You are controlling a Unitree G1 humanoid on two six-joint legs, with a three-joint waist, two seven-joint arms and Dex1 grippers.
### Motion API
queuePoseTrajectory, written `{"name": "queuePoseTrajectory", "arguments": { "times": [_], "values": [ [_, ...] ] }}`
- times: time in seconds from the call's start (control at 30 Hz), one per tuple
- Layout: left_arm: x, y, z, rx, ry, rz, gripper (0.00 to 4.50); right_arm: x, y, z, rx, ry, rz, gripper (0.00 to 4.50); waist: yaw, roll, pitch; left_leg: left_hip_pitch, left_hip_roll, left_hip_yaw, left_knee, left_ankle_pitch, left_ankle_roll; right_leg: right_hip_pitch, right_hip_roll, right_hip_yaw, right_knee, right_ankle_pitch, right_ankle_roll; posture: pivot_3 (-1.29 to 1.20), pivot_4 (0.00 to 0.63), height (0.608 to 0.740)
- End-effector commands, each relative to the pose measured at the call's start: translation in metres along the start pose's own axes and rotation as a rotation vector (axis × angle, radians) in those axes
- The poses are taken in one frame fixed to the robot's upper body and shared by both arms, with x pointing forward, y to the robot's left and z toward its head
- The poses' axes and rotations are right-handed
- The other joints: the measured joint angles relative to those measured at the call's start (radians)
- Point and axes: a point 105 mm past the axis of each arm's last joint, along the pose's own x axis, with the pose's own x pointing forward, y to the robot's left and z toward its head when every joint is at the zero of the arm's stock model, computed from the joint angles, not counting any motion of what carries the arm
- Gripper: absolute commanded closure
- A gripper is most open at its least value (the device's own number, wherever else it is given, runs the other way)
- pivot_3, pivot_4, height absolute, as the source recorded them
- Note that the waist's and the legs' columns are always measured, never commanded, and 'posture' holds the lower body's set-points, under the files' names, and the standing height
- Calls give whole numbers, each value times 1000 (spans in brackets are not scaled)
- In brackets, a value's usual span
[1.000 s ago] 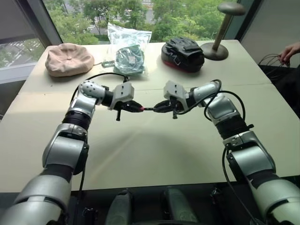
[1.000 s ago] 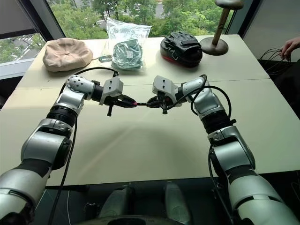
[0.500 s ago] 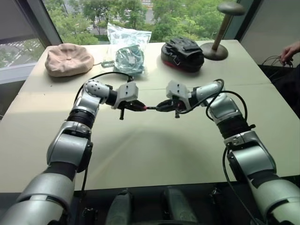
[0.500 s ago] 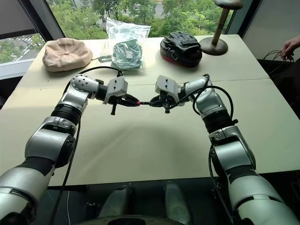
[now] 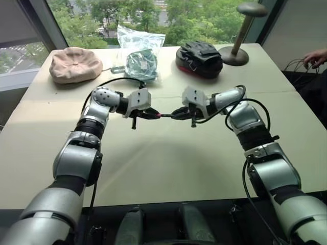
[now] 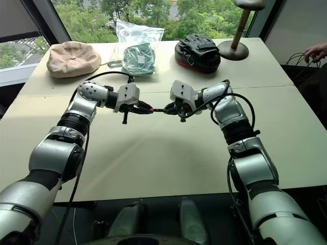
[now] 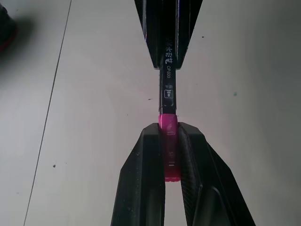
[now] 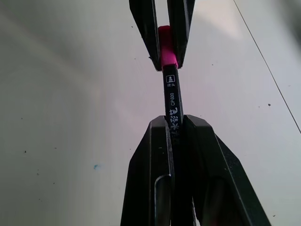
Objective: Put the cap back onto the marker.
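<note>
**Cap and marker joined above the surface**

The short bright pink plastic cap (image 7: 168, 141) is clamped by the closed left end effector (image 7: 170, 155). The slim black marker (image 8: 172, 101), with printed white lettering, is gripped by the closed right end effector (image 8: 176, 136). Its end is seated in the cap, above the smooth pale surface (image 5: 168, 168).
</note>
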Motion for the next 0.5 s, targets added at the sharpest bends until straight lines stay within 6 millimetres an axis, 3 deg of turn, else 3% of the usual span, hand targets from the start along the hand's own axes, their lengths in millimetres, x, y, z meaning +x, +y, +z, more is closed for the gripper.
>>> {"name": "queuePoseTrajectory", "arguments": {
  "times": [0.03,0.17,0.33,0.5],
  "values": [
    [37,-7,38,191,-25,-127,4481,12,-12,61,-119,-166,-77,4500,0,0,0,0,0,0,0,0,0,0,0,0,0,0,0,0,150,740],
    [50,-3,53,193,-70,-107,4481,16,-15,63,-100,-171,-93,4500,0,0,0,0,0,0,0,0,0,0,0,0,0,0,0,0,150,740],
    [59,-7,85,76,-289,-134,4481,17,-17,67,-81,-192,-105,4500,-1,0,0,0,0,0,0,0,0,0,0,0,1,0,0,0,150,740],
    [50,-9,85,27,-347,-142,4481,15,-18,64,-74,-192,-112,4500,-2,0,0,0,0,0,0,0,0,0,0,0,2,0,0,0,150,740]
  ]
}}
